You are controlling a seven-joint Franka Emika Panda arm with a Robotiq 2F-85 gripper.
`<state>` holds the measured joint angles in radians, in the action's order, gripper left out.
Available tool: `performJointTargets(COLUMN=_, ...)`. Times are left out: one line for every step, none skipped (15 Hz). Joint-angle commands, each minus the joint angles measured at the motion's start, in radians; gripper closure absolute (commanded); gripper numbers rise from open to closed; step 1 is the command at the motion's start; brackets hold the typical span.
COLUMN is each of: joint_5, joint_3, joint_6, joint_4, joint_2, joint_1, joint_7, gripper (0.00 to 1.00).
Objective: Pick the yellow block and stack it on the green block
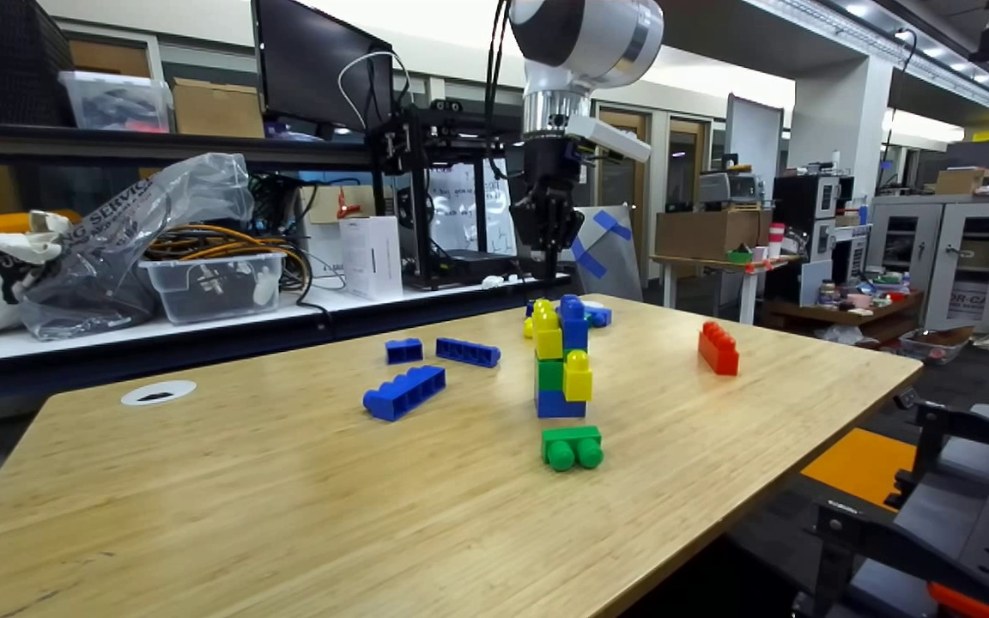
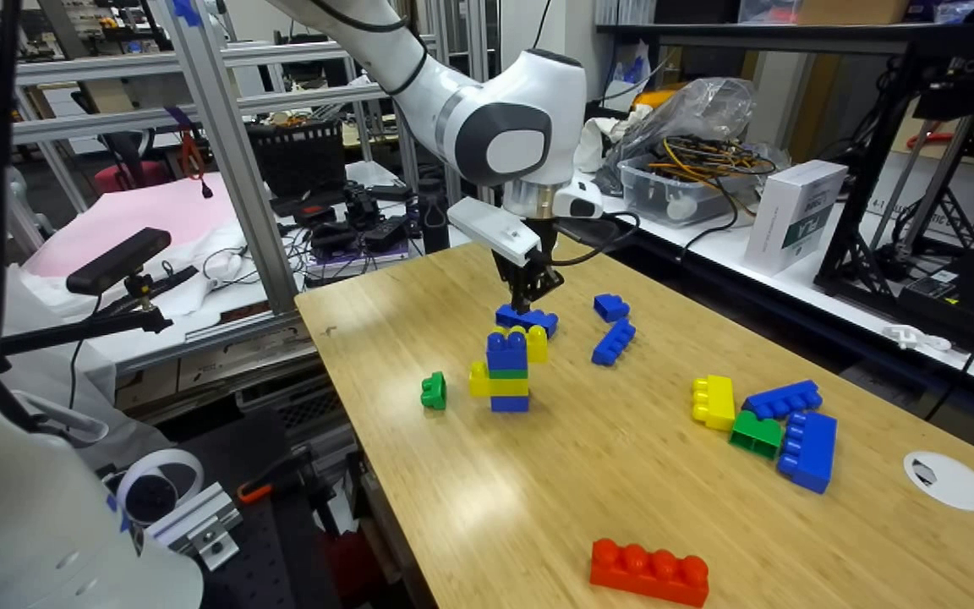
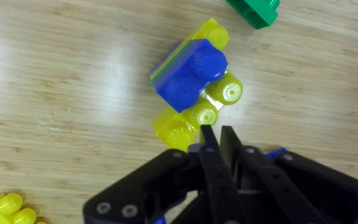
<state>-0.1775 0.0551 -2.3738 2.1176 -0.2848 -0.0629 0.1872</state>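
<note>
In an exterior view, we see the stack [image 1: 561, 404] well inside the right edge of the table [image 1: 271, 498], with broad room near left. The upper yellow block [image 1: 549, 342] sits on the green block [image 1: 549, 375]. Our gripper [image 3: 218, 128] hangs above, apart from the stack, its fingers [image 3: 210, 139] nearly together with a slim, unfilled gap between.

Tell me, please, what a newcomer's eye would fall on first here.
Probably the tower of blue, green and yellow blocks would draw the eye first, standing on the wooden table. Next may come the black tool, hanging above the table close to the tower, and the red block, lying apart from the others in both exterior views.
</note>
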Motion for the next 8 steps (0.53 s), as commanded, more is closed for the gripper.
performJointTargets(joint_5=0.029, joint_3=0.013, joint_6=-0.002, joint_4=-0.021, joint_2=-0.031, joint_1=0.014, joint_7=0.002, gripper=1.0)
performJointTargets(joint_5=0.032, joint_3=0.013, joint_6=-0.001, joint_4=-0.024, joint_2=-0.037, joint_1=0.014, joint_7=0.002, gripper=1.0)
performJointTargets(joint_5=0.031, joint_3=0.014, joint_6=0.001, joint_4=-0.026, joint_2=-0.043, joint_1=0.015, joint_7=0.004, gripper=1.0)
performJointTargets(joint_5=0.033, joint_3=0.015, joint_6=0.0, joint_4=-0.027, joint_2=-0.05, joint_1=0.014, joint_7=0.003, gripper=1.0)
performJointTargets(joint_5=0.032, joint_3=0.016, joint_6=0.003, joint_4=-0.03, joint_2=-0.056, joint_1=0.014, joint_7=0.003, gripper=1.0)
performJointTargets(joint_5=0.034, joint_3=0.016, joint_6=-0.001, joint_4=-0.03, joint_2=-0.062, joint_1=0.014, joint_7=0.004, gripper=1.0)
performJointTargets(joint_5=0.036, joint_3=0.017, joint_6=0.0, joint_4=-0.032, joint_2=-0.069, joint_1=0.013, joint_7=0.002, gripper=1.0)
performJointTargets(joint_5=0.037, joint_3=0.018, joint_6=0.0, joint_4=-0.033, joint_2=-0.073, joint_1=0.012, joint_7=-0.001, gripper=1.0)
